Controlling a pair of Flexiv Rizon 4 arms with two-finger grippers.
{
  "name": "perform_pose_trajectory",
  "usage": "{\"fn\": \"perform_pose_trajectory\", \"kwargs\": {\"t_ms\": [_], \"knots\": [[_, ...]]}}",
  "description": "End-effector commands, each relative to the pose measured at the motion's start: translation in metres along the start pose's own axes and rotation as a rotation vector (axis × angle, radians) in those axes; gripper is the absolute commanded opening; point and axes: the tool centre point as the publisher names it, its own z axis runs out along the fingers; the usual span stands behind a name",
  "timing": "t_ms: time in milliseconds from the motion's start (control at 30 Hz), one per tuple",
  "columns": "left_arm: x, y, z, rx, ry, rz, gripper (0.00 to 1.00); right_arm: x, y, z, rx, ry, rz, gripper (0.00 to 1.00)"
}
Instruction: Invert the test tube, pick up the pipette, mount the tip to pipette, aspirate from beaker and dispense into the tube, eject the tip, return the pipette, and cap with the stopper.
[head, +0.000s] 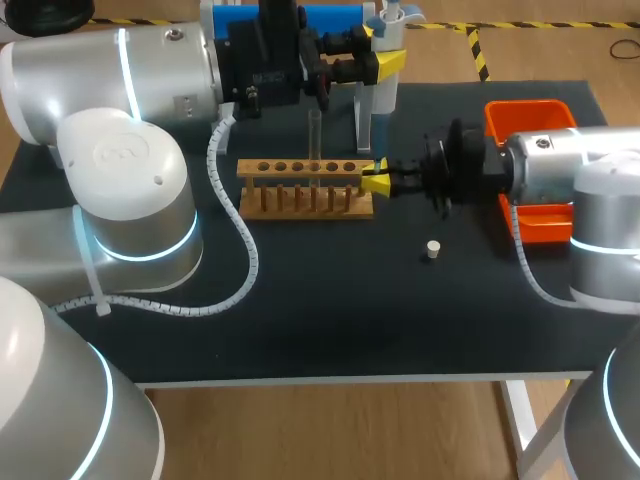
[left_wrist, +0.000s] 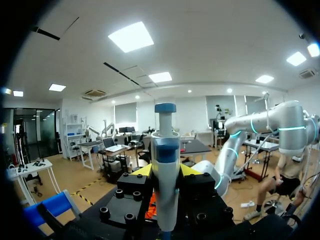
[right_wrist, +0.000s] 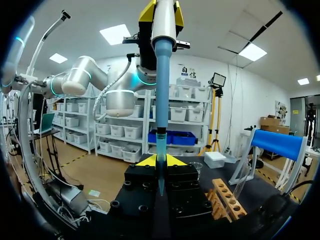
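Observation:
My left gripper (head: 385, 55) (left_wrist: 165, 172) is shut on the white and blue pipette (head: 381, 110) (left_wrist: 165, 145) and holds it upright behind the wooden rack (head: 305, 187). Directly under the pipette's shaft (right_wrist: 162, 65), my right gripper (head: 378, 179) (right_wrist: 160, 161) is at the rack's right end, shut on a slim blue pipette tip (right_wrist: 160, 142) that meets the shaft's lower end. A clear test tube (head: 314, 135) stands upright in the rack. The small white stopper (head: 433, 249) lies on the dark table in front of my right gripper.
An orange bin (head: 527, 115) sits at the right, behind my right arm. My left arm's white cable (head: 235, 225) curls over the table left of the rack (right_wrist: 227, 200). The table's front edge (head: 330, 378) runs below the stopper.

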Motion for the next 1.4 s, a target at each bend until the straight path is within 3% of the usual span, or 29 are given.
{"fn": "perform_pose_trajectory", "kwargs": {"t_ms": [33, 567, 1200, 1400], "knots": [[0.0, 0.002, 0.0, 0.005, -0.001, 0.001, 0.0, 0.0, 0.003, -0.001, 0.008, 0.007, 0.008, 0.0], [0.0, 0.002, 0.0, 0.005, -0.001, 0.001, 0.0, -0.001, 0.012, 0.0, 0.025, 0.011, 0.027, 0.0], [0.0, 0.002, 0.0, 0.005, -0.001, 0.001, 0.0, -0.003, 0.048, 0.003, -0.025, 0.009, -0.046, 0.0], [0.0, 0.002, 0.0, 0.005, -0.001, 0.001, 0.0, -0.001, 0.042, 0.003, -0.027, 0.008, -0.046, 0.0]]}}
